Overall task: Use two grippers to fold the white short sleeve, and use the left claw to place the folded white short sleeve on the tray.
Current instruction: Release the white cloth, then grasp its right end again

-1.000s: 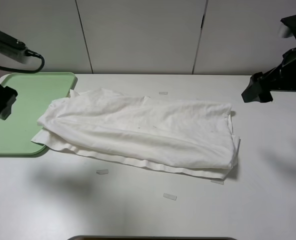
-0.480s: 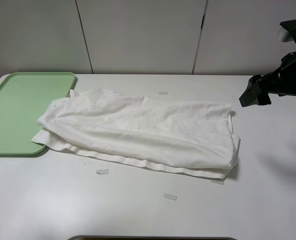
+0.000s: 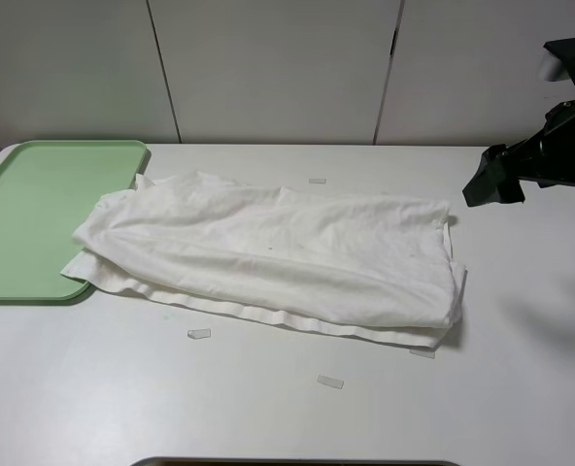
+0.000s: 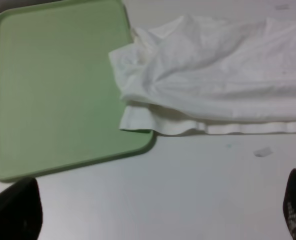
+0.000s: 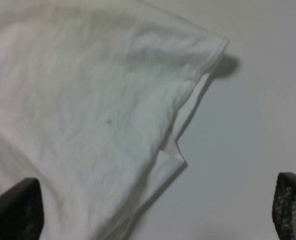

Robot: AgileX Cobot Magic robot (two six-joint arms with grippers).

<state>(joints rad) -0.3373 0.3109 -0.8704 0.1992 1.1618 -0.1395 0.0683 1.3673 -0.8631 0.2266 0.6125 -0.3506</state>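
Note:
The white short sleeve (image 3: 268, 254) lies folded lengthwise into a long band across the table's middle, and its left end overlaps the tray's (image 3: 35, 209) right rim. The left wrist view shows the pale green tray (image 4: 53, 90) with the shirt's sleeve end (image 4: 208, 85) beside it. My left gripper (image 4: 155, 215) hangs open above the bare table in front of them, out of the high view. My right gripper (image 3: 489, 184) hovers off the shirt's right end, raised above the table. It is open (image 5: 153, 210) over the shirt's layered right corner (image 5: 113, 115), holding nothing.
Small pale tape strips (image 3: 199, 333) (image 3: 330, 382) (image 3: 317, 181) lie on the white table around the shirt. Wall panels close the far side. A dark edge (image 3: 297, 463) shows at the table's near rim.
The left arm, seen over the tray a second ago, has pulled out of the high view. The right gripper has barely moved. The shirt has not moved.

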